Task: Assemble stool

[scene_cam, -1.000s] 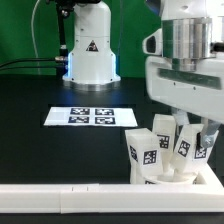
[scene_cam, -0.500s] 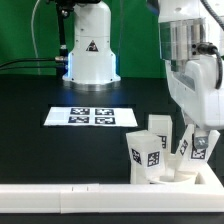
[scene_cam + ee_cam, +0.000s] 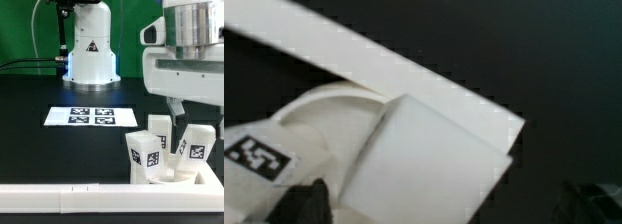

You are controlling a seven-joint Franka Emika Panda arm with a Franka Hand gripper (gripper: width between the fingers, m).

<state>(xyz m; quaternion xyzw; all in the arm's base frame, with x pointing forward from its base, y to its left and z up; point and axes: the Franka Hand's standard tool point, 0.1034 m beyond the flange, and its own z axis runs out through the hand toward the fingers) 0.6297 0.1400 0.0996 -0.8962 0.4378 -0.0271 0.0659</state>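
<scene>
Risk first: knocking a leg askew or tipping the whole stool (image 3: pixel 165 152), caused by the gripper (image 3: pixel 186 110) descending or swinging sideways so close above the upright legs. Also possible: cross-seating a leg in its socket if pressed down off-axis, and shoving the assembly against the border rail (image 3: pixel 70 198), against which it already sits tight, at about 5 o'clock in the exterior view. Judged from the pictures only, three legs stand up from the seat: one tagged leg (image 3: pixel 145 155) at the exterior view's left, a middle leg (image 3: pixel 160 133) behind it, and a tagged leg (image 3: pixel 196 145) at the exterior view's right. Hard to say which of them are fully seated.

End effector: hovering just above the legs, around 2 o'clock in the exterior view, fingers pointing down. Spread wide, holding nothing; whether still opening: cannot tell.

Hidden or unclear: the round seat almost wholly masked by legs and rail; sockets not visible. Wrist view blurred and very near, showing a white leg (image 3: pixel 411 165) with a tag and a long white edge, probably the rail, against black table (image 3: pixel 40 90). Finger pads there only dark smudges. Marker board (image 3: pixel 90 117) lying flat around 9 o'clock of the stool, well apart, untouched. Arm's upper part cut off by the frame.
</scene>
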